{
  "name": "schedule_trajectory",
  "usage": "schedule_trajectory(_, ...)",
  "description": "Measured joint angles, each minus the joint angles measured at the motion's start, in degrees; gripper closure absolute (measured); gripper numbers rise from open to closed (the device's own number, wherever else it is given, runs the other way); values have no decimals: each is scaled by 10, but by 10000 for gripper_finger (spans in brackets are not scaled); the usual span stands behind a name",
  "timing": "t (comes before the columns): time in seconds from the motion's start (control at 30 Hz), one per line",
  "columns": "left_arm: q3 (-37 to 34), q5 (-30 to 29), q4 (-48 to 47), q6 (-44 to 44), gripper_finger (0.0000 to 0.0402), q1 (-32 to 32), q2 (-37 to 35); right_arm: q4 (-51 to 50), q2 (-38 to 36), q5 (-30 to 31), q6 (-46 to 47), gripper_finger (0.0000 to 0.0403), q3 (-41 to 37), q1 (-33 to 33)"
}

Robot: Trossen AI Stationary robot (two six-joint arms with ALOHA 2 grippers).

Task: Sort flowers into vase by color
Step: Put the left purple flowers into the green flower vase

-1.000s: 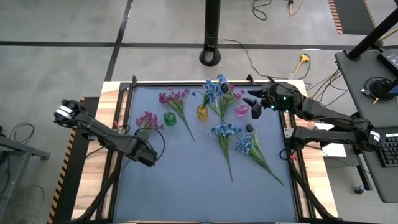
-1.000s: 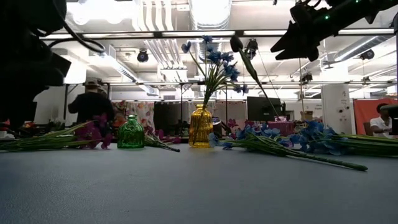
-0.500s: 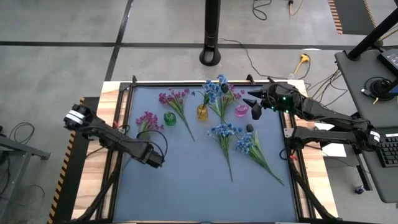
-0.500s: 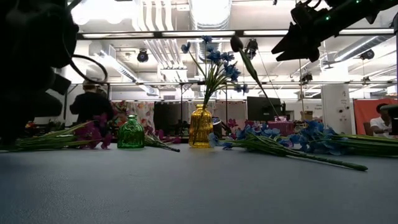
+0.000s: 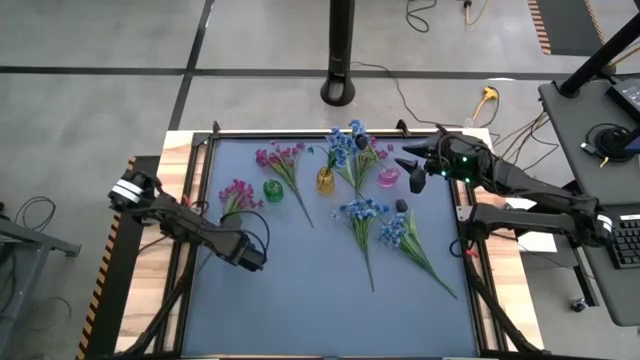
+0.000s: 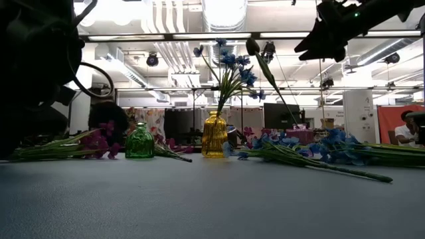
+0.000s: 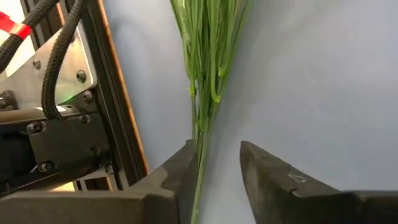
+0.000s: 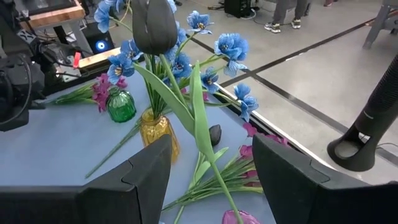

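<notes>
The left hand (image 5: 250, 252) is low over the near left part of the grey-blue table (image 5: 300, 300). Its two dark fingers (image 7: 273, 180) are open, and the thin green stems of a pink flower bunch (image 7: 205, 74) lie on the table, with their end in the gap between the fingers.

Past it, two blue flower sprigs on long green stems (image 5: 385, 235) lie flat on the right side of the table. A small green glass vase (image 5: 273, 190) stands near the pink flowers (image 5: 238, 192).

Farther back, a yellow glass vase (image 5: 325, 181) holds blue flowers (image 6: 229, 66). A pink glass vase (image 5: 388, 178) holds a dark purple tulip bud on a leafy stem (image 8: 155, 28). The right hand (image 5: 410, 172) hangs high above the pink vase, open and holding nothing.
</notes>
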Motion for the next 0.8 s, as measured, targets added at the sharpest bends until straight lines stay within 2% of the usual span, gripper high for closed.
schedule_trajectory(0.13,0,-3,-9,-16,308,2,14,-15,-11,0,1,188,0,0)
schedule_trajectory(0.43,-1,-4,-13,-13,290,12,33,-20,-13,0,1,188,0,0)
schedule_trajectory(0.8,-35,-6,32,-16,291,16,33,-20,-13,0,1,188,0,0)
